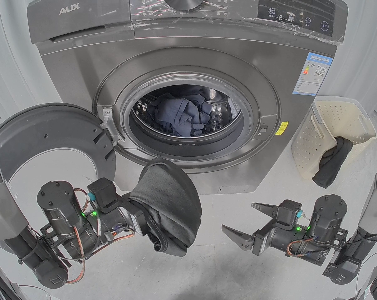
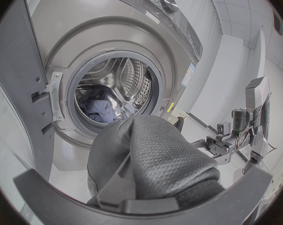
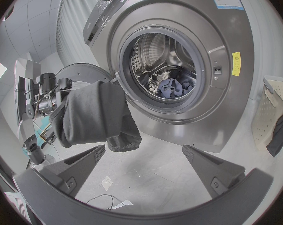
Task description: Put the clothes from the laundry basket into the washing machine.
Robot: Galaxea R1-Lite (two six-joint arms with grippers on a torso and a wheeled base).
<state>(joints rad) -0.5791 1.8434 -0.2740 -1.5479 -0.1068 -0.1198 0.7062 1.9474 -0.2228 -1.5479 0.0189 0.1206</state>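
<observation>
A dark grey garment [image 1: 169, 205] hangs draped over my left gripper [image 1: 144, 219], which is shut on it just below and in front of the washing machine's open drum [image 1: 184, 113]. The same garment [image 2: 154, 160] covers the fingers in the left wrist view and shows as a bundle [image 3: 94, 116] in the right wrist view. Blue clothes [image 1: 180, 113] lie inside the drum. My right gripper [image 1: 242, 221] stands open and empty, low to the right of the drum. The cream laundry basket [image 1: 347, 117] leans beside the machine with a black garment [image 1: 332, 161] hanging over its rim.
The round machine door [image 1: 46, 138] is swung open to the left, close behind my left arm. The grey floor [image 1: 222, 267] lies between the two arms. Some paper scraps [image 3: 108, 182] and a thin cable lie on the floor.
</observation>
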